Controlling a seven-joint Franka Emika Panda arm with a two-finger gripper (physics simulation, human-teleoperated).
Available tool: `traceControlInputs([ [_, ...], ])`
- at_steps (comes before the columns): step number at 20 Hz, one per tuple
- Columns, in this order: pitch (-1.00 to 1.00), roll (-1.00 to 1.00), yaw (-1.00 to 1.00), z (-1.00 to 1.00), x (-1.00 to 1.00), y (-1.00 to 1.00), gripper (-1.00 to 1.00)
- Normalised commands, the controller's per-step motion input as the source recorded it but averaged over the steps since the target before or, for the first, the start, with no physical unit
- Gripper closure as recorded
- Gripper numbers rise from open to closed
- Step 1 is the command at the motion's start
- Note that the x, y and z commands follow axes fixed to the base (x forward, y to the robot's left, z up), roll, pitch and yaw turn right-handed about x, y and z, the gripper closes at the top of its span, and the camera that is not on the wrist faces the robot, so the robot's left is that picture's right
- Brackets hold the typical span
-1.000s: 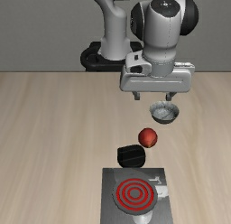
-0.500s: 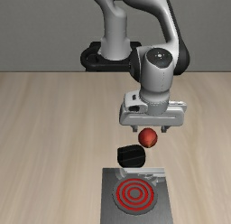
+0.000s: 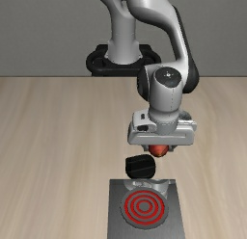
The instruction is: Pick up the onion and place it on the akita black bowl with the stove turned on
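Onion (image 3: pixel 156 148) sits right under the tool (image 3: pixel 158 146), low over the desk (image 3: pixel 58 137). Cannot tell the tool's grip. Bowl (image 3: pixel 141 166) lies just beside the onion, and the stove (image 3: pixel 145 206) glows red.

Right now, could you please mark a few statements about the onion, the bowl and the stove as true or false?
1. The stove's burner glows red. True.
2. The onion sits inside the black bowl. False: it is outside the bowl, to its lower left in the exterior view, directly under the gripper.
3. The gripper hangs low, right over the onion. True.
4. The black bowl stands on the burner. False: it stands on the table, well past the stove's upper edge in the exterior view.
5. The burner has a pan on it. False: its red rings are uncovered.
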Motion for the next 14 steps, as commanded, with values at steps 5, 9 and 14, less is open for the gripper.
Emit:
traceControlInputs([
  [5, 0.0, 0.0, 0.0, 0.0, 0.0, 0.0, 1.0],
  [9, 0.0, 0.0, 0.0, 0.25, 0.0, 0.0, 1.0],
  [14, 0.0, 0.0, 0.0, 1.0, 0.0, 0.0, 1.0],
])
